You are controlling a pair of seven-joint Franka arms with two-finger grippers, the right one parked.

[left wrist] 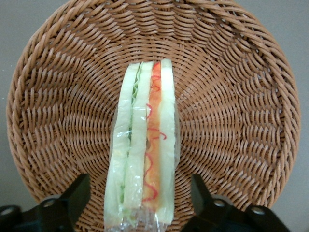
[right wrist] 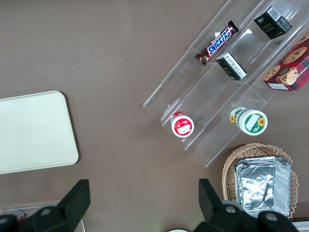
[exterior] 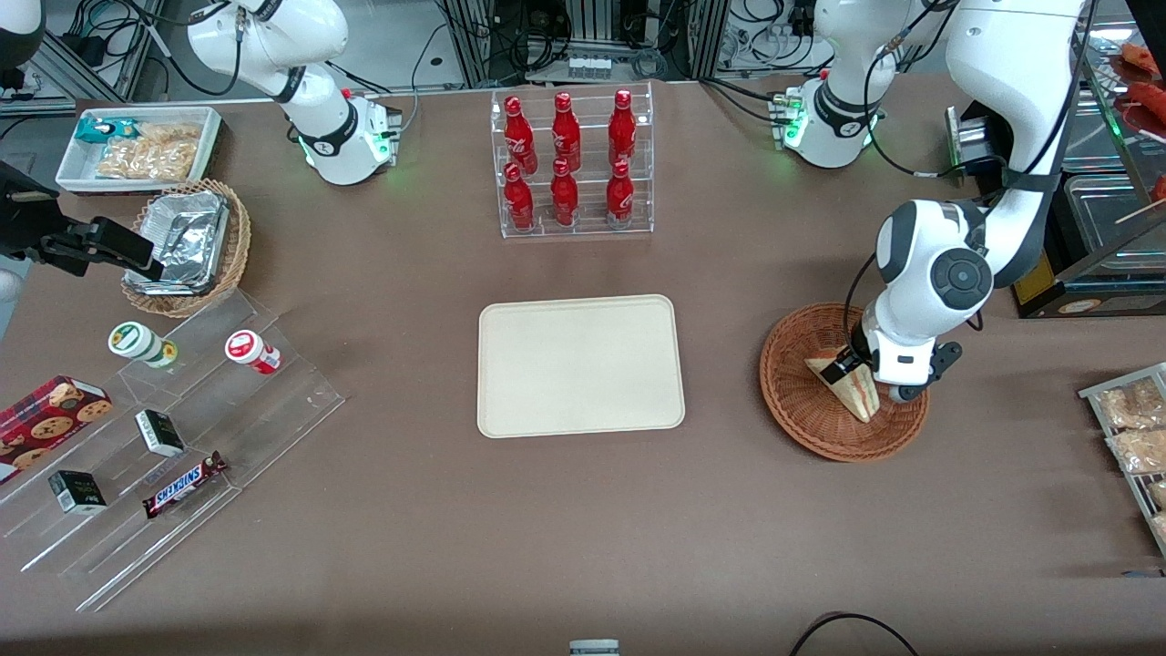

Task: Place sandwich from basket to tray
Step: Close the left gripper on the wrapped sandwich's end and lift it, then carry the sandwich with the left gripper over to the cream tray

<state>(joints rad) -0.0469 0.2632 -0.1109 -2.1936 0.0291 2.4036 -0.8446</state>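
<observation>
Left arm's two-finger gripper point(exterior: 864, 372) sits low over the round reddish-brown woven wicker basket point(exterior: 802, 410), right of centre in the front frame. In the wrist view the black fingers point(left wrist: 72, 198) stand spread, one on each side of the plastic-wrapped triangular wedge sandwich of pale white bread point(left wrist: 144, 150), with a visible gap between each pad and the bread. Gripper is released, holding nothing.

The sandwich point(exterior: 849, 383) lies in the basket, cut edge up showing red and green filling layers. In the front view its pointed end aims toward the basket's rim nearest the camera. Basket wall point(left wrist: 43, 96) rises around it, with woven floor showing on both flanks of the wedge.

Flat cream-beige rectangular plastic tray point(exterior: 580, 364) with rounded corners and a low rim lies mid-frame, flat on the brown table, well apart from the basket. A bare strip of tabletop separates the tray's edge from the basket's rim. The tray surface carries nothing.

Clear acrylic rack of red bottles point(exterior: 571, 164) stands above the tray in the frame, farther from the camera, apart from the tray's rim. Clear stepped acrylic display with snacks point(exterior: 173, 428) occupies the lower left, toward the parked arm's end.
</observation>
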